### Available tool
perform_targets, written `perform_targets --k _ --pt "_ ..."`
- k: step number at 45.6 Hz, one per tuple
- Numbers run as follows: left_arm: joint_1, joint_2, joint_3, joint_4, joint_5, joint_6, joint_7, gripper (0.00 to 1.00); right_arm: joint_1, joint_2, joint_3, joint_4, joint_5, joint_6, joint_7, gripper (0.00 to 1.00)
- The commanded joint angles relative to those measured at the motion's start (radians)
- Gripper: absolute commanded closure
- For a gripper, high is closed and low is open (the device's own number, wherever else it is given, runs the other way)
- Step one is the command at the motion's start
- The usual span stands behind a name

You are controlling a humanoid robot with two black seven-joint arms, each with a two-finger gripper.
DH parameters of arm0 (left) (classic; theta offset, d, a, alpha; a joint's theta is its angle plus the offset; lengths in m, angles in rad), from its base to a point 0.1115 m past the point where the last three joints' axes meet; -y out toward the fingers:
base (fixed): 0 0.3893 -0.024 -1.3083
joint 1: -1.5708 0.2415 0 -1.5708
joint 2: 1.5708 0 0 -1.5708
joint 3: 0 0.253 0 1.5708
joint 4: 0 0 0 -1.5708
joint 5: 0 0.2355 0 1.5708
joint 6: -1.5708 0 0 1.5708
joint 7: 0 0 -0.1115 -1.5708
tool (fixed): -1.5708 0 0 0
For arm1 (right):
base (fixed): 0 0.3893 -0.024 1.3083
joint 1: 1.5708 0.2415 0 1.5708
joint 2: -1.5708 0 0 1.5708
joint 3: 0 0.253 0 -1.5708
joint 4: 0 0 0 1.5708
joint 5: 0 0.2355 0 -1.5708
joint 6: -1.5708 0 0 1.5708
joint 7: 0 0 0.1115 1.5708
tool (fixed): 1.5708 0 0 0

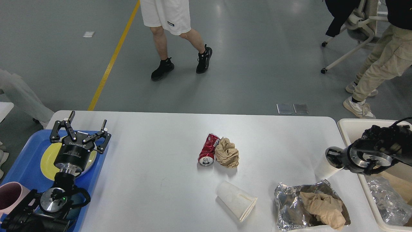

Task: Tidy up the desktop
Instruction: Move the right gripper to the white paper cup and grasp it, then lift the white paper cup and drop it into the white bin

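The white desktop [154, 135] carries a crushed red can [207, 149] touching a crumpled brown paper ball [227, 153] at its middle. A white paper cup [236, 200] lies on its side near the front. A sheet of foil [286, 196] with crumpled brown paper [323, 207] on it lies at the front right. My right gripper [332, 156] is shut on the rim of another white paper cup [324, 167], upright at the desktop's right edge. My left gripper [87, 120] stands open, pointing forward, over the tray.
A blue tray [22, 167] at the left holds a yellow plate [46, 158] and a pink mug [9, 196]. A cream bin [351, 124] with clear plastic wrap [386, 199] inside stands at the right. People walk and stand on the floor beyond.
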Motion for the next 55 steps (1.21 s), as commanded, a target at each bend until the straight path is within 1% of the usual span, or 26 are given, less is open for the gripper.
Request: perform_targets --k 1,6,12,15,21,28,32,35,37,39,41,42,43,47,49,51,55 --pt "0.000 0.000 0.000 0.000 0.000 0.000 0.000 0.03 0.004 0.000 0.000 0.002 0.001 0.002 0.000 1.00" --pt "0.000 0.000 0.000 0.000 0.000 0.000 0.000 0.03 0.066 -0.017 -0.003 0.061 0.001 0.021 -0.009 1.00" --pt "0.000 0.000 0.000 0.000 0.000 0.000 0.000 0.04 0.237 -0.104 -0.054 0.234 0.004 0.051 -0.045 1.00" --pt "0.000 0.000 0.000 0.000 0.000 0.000 0.000 0.03 0.347 -0.134 -0.106 0.319 0.007 0.090 -0.048 1.00" --pt "0.000 0.000 0.000 0.000 0.000 0.000 0.000 0.04 0.609 -0.158 -0.262 0.477 0.015 0.192 -0.046 1.00" --pt "0.000 0.000 0.001 0.000 0.000 0.000 0.000 0.03 0.899 -0.140 -0.439 0.626 0.046 0.364 -0.042 1.00" --pt "0.000 0.000 0.001 0.000 0.000 0.000 0.000 0.03 0.988 -0.123 -0.492 0.676 0.043 0.472 -0.034 1.00" --pt "0.000 0.000 0.000 0.000 0.000 0.000 0.000 0.03 1.022 -0.125 -0.511 0.716 0.035 0.507 -0.028 1.00" --pt "0.000 0.000 0.001 0.000 0.000 0.000 0.000 0.04 1.044 -0.128 -0.519 0.739 0.035 0.501 -0.017 1.00" --pt "0.000 0.000 0.001 0.000 0.000 0.000 0.000 0.04 1.062 -0.129 -0.531 0.750 0.035 0.487 0.009 1.00" --pt "0.000 0.000 0.001 0.000 0.000 0.000 0.000 0.03 1.068 -0.129 -0.551 0.752 0.032 0.472 0.047 1.00" --pt "0.000 0.000 0.001 0.000 0.000 0.000 0.000 0.03 1.070 -0.129 -0.571 0.752 0.027 0.446 0.090 1.00" --pt "0.000 0.000 0.001 0.000 0.000 0.000 0.000 0.03 1.071 -0.129 -0.578 0.752 0.023 0.423 0.110 1.00" --pt "0.000 0.000 0.001 0.000 0.000 0.000 0.000 0.03 1.070 -0.134 -0.615 0.752 -0.010 0.310 0.167 1.00" --pt "0.000 0.000 0.001 0.000 0.000 0.000 0.000 0.03 1.070 -0.141 -0.632 0.752 -0.020 0.268 0.187 1.00" --pt "0.000 0.000 0.000 0.000 0.000 0.000 0.000 0.04 1.068 -0.148 -0.646 0.752 -0.029 0.259 0.199 1.00" --pt "0.000 0.000 0.001 0.000 0.000 0.000 0.000 0.03 1.068 -0.154 -0.660 0.752 -0.037 0.259 0.201 1.00"
